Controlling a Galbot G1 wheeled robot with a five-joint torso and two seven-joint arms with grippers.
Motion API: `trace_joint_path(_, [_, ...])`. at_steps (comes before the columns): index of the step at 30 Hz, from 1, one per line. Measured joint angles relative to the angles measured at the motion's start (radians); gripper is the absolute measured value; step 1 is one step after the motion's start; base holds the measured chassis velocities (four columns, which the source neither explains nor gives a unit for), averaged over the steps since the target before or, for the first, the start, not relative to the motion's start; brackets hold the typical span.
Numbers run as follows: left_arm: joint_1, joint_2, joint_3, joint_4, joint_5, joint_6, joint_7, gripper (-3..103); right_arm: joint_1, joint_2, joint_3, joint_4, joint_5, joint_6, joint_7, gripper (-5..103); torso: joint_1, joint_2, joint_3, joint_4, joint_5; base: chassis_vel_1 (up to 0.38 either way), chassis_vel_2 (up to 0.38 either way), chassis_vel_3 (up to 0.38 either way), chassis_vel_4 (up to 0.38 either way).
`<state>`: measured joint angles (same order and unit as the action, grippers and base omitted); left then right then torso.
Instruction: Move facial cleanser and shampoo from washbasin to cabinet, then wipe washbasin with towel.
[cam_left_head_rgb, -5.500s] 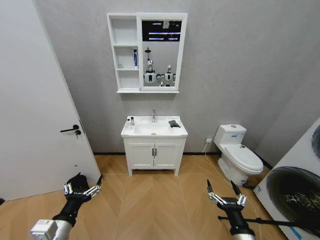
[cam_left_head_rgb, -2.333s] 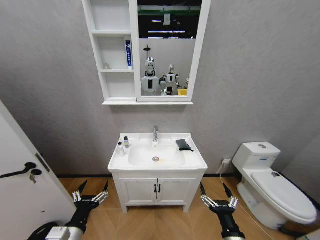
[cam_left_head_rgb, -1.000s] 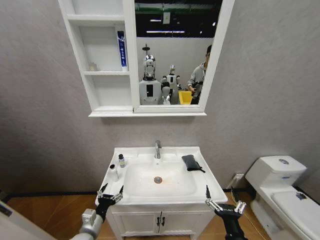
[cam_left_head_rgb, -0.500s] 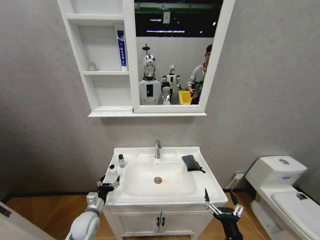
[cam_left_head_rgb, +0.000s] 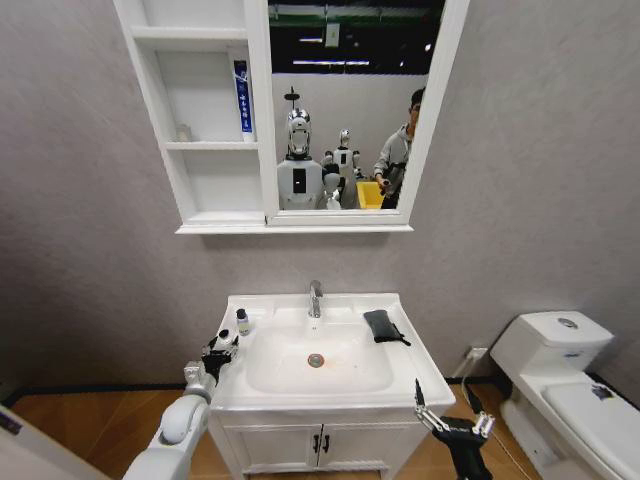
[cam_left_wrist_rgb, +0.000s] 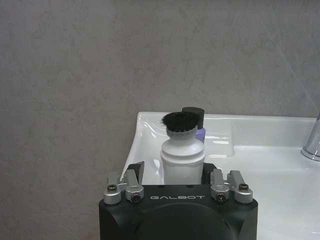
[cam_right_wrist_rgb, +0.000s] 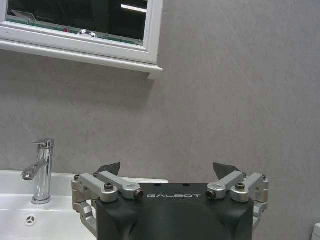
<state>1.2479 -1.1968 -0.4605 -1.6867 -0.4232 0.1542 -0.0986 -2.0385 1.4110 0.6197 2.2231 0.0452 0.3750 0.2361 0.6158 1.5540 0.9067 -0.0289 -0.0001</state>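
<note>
My left gripper (cam_left_head_rgb: 221, 346) reaches the white brush-capped bottle (cam_left_wrist_rgb: 182, 152) on the washbasin (cam_left_head_rgb: 330, 392), fingers spread around it. My right gripper (cam_left_head_rgb: 452, 420) hangs released below the front edge

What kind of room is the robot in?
It looks like a bathroom. There is a washbasin with a tap, a toilet beside it, and a cabinet with a mirror on the wall above.

Your left gripper (cam_left_head_rgb: 222, 347) reaches forward, fingers spread. Your right gripper (cam_left_head_rgb: 452, 420) hangs low, fingers apart.
</note>
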Motion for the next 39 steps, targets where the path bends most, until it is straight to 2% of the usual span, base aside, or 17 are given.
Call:
trace_joint_path(2, [0.017, 0.007, -0.008, -0.025, -0.005, 0.000, 0.006, 49, 0.000, 0.004, -0.004, 0.001, -0.002, 0.000, 0.001, 100, 0.000, 0.000, 0.000, 0.0000, 0.0001, 0.000, 0.000, 0.000, 0.000])
trace_joint_path(3, [0.017, 0.007, -0.008, -0.025, -0.005, 0.000, 0.006, 49, 0.000, 0.004, -0.004, 0.001, -0.002, 0.000, 0.001, 100, 0.000, 0.000, 0.000, 0.0000, 0.0001, 0.000, 0.000, 0.000, 0.000])
trace_joint_path(7, [0.057, 0.030, -0.025, -0.093, 0.001, -0.001, 0.020, 34, 0.003, 0.007, -0.008, 0.003, -0.003, 0.000, 0.005, 100, 0.000, 0.000, 0.000, -0.0001, 0.0001, 0.000, 0.000, 0.000, 0.000])
trace_joint_path(17, [0.192, 0.133, -0.130, -0.354, -0.033, 0.021, 0.015, 34, 0.022, 0.007, -0.024, 0.003, -0.003, 0.000, 0.009, 100, 0.000, 0.000, 0.000, 0.0001, -0.0002, 0.000, 0.000, 0.000, 0.000])
trace_joint_path(19, [0.202, 0.193, -0.166, -0.449, -0.088, 0.049, -0.012, 34, 0.030, 0.007, -0.030, 0.000, -0.003, 0.000, 0.009, 100, 0.000, 0.000, 0.000, 0.0000, -0.0001, 0.000, 0.000, 0.000, 0.000])
trace_joint_path(20, [0.202, 0.193, -0.166, -0.449, -0.088, 0.049, -0.012, 34, 0.030, 0.007, -0.030, 0.000, -0.003, 0.000, 0.009, 100, 0.000, 0.000, 0.000, 0.0000, -0.0001, 0.000, 0.000, 0.000, 0.000])
trace_joint_path(22, [0.191, 0.322, -0.205, -0.582, -0.215, 0.100, -0.058, 34, 0.039, 0.004, -0.035, -0.003, -0.003, 0.000, 0.009, 100, 0.000, 0.000, 0.000, 0.0000, 0.0001, 0.000, 0.000, 0.000, 0.000])
trace_joint_path(23, [0.191, 0.322, -0.205, -0.582, -0.215, 0.100, -0.058, 34, 0.039, 0.004, -0.035, -0.003, -0.003, 0.000, 0.009, 100, 0.000, 0.000, 0.000, 0.0000, 0.0001, 0.000, 0.000, 0.000, 0.000])
trace_joint_path(25, [0.122, 0.477, -0.235, -0.664, -0.362, 0.164, -0.126, 34, 0.046, 0.003, -0.037, -0.007, -0.002, 0.000, 0.011, 100, 0.000, 0.000, 0.000, -0.0003, 0.0002, 0.000, 0.000, 0.000, 0.000])
trace_joint_path(26, [0.122, 0.477, -0.235, -0.664, -0.362, 0.164, -0.126, 34, 0.046, 0.003, -0.037, -0.007, -0.002, 0.000, 0.011, 100, 0.000, 0.000, 0.000, -0.0003, 0.0002, 0.000, 0.000, 0.000, 0.000])
trace_joint_path(28, [-0.009, 0.608, -0.241, -0.688, -0.529, 0.215, -0.195, 34, 0.051, 0.001, -0.037, -0.011, 0.000, 0.000, 0.013, 100, 0.000, 0.000, 0.000, -0.0003, -0.0002, 0.000, 0.000, 0.000, 0.000])
trace_joint_path(30, [-0.142, 0.730, -0.214, -0.667, -0.641, 0.243, -0.225, 34, 0.056, -0.002, -0.037, -0.016, 0.002, 0.000, 0.016, 100, 0.000, 0.000, 0.000, -0.0004, 0.0000, 0.000, 0.000, 0.000, 0.000])
trace_joint_path(31, [-0.142, 0.730, -0.214, -0.667, -0.641, 0.243, -0.225, 34, 0.056, -0.002, -0.037, -0.016, 0.002, 0.000, 0.016, 100, 0.000, 0.000, 0.000, -0.0004, 0.0000, 0.000, 0.000, 0.000, 0.000])
trace_joint_path(34, [-0.370, 0.864, -0.138, -0.549, -0.730, 0.282, -0.198, 34, 0.065, -0.008, -0.037, -0.022, 0.007, 0.001, 0.017, 100, 0.000, 0.000, 0.000, -0.0001, 0.0003, 0.000, 0.000, 0.000, 0.000])
trace_joint_path(35, [-0.370, 0.864, -0.138, -0.549, -0.730, 0.282, -0.198, 34, 0.065, -0.008, -0.037, -0.022, 0.007, 0.001, 0.017, 100, 0.000, 0.000, 0.000, -0.0001, 0.0003, 0.000, 0.000, 0.000, 0.000])
trace_joint_path(38, [-0.590, 0.896, -0.010, -0.425, -0.753, 0.316, -0.165, 34, 0.073, -0.008, -0.035, -0.029, 0.010, 0.001, 0.018, 100, 0.000, 0.000, 0.000, 0.0003, -0.0002, 0.000, 0.000, 0.000, 0.000])
trace_joint_path(39, [-0.590, 0.896, -0.010, -0.425, -0.753, 0.316, -0.165, 34, 0.073, -0.008, -0.035, -0.029, 0.010, 0.001, 0.018, 100, 0.000, 0.000, 0.000, 0.0003, -0.0002, 0.000, 0.000, 0.000, 0.000])
